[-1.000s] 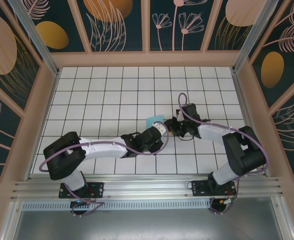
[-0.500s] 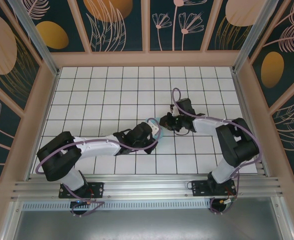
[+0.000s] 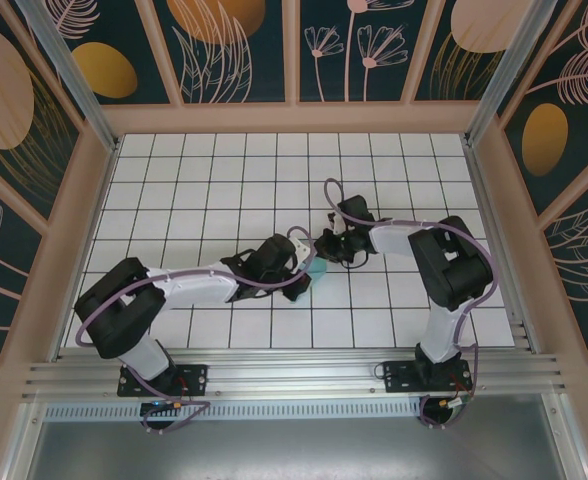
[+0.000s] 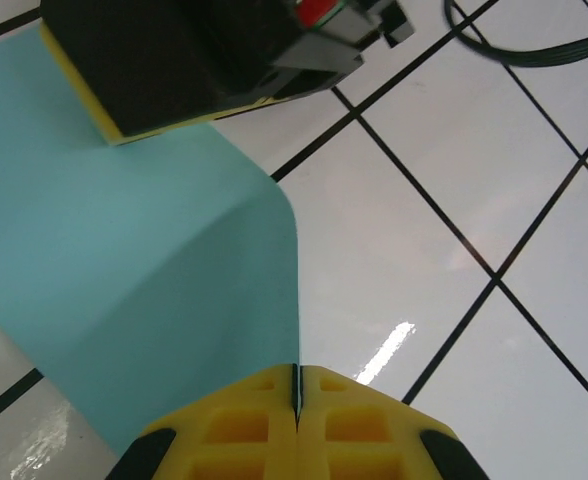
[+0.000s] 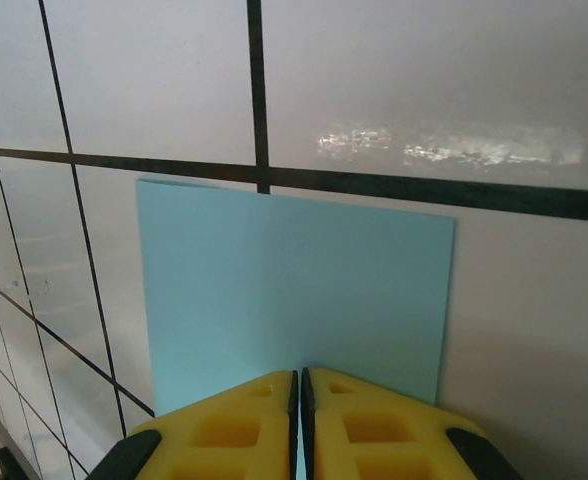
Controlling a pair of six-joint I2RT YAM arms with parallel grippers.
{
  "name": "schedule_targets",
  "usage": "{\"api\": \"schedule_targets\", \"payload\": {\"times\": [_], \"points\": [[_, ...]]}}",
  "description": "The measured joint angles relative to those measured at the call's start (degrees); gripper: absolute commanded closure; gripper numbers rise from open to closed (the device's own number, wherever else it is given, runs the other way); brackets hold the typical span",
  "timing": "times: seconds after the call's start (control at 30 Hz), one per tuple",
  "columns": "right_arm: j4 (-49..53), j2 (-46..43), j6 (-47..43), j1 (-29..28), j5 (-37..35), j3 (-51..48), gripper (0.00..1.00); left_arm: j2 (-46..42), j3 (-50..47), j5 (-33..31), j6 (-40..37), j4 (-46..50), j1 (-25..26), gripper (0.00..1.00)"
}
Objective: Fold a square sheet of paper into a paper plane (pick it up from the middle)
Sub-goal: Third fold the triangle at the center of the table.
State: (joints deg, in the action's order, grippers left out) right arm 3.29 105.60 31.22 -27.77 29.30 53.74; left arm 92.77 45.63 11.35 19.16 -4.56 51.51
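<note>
Bench (image 3: 194,180): white glossy tiles, dark grout lines. Wall panels (image 3: 234,50) along top and sides of frame: dark, leaf-and-flower pattern, wooden framing. Metal rail (image 3: 294,375) across bottom.

The square sheet of paper (image 4: 144,270), plain light turquoise, is bowing in a soft curve, pinched at one edge, near the middle of the white tiled table (image 3: 204,170).

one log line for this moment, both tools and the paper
left tool: shut on paper sheet edge | right tool: nearly shut, over sheet's inner part | sheet: bowed between them
</note>
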Motion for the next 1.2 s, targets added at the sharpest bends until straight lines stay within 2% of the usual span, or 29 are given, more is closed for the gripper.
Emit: {"api": "schedule_targets", "payload": {"times": [0.33,1.2], "points": [[0.44,0.04,-0.94,-0.48,-1.03,0.31,0.84,1.16,-0.11,0.68,0.02,0.0,-2.86,0.96],[0.39,0.04,-0.9,-1.4,-2.29,0.55,0.83,2.78,-1.97,-2.89,2.08,-1.25,-3.04,0.91]]}}
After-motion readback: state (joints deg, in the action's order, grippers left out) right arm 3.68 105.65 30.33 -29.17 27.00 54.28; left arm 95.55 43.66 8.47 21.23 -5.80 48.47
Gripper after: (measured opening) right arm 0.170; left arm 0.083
